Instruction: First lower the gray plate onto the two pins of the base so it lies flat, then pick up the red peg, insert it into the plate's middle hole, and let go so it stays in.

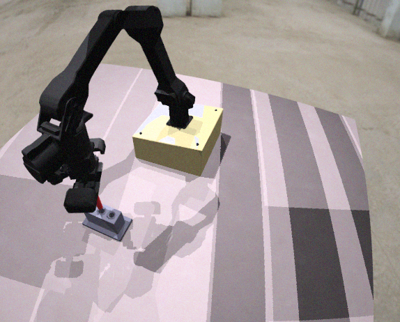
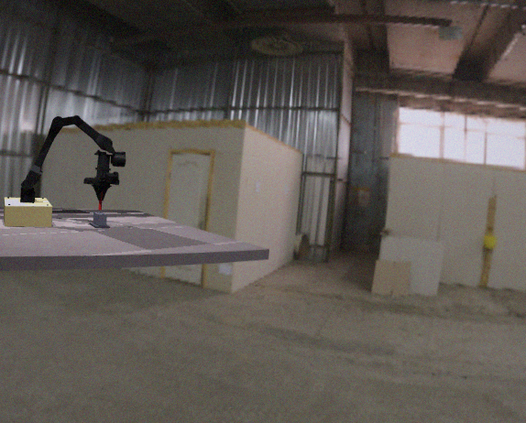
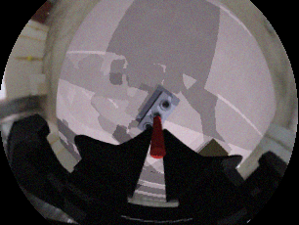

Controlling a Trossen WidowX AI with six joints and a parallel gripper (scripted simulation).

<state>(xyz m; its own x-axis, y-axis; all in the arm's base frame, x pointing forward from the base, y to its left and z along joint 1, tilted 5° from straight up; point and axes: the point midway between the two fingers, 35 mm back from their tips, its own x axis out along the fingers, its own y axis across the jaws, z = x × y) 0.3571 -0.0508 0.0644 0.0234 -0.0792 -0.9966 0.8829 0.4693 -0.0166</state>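
Observation:
My gripper (image 2: 100,199) (image 3: 157,130) is shut on the red peg (image 1: 100,203) (image 2: 100,205) (image 3: 156,142) and holds it nearly upright, pointing down. The gray plate and base show as one blue-gray block (image 1: 105,219) (image 2: 100,218) (image 3: 153,107) with holes in a row along its top and a wide flat foot. The seam between plate and base cannot be made out, and no pins show. The peg's lower end is at the middle hole; whether it is just above or slightly inside cannot be told. In the top view the gripper partly hides the block's far-left end.
The arm stands on a yellow box (image 1: 170,157) (image 2: 27,215) (image 3: 213,148) behind and to the right of the block in the top view. The patterned table (image 1: 240,244) (image 2: 164,256) carries the arm's shadows. Its edge shows in the exterior view.

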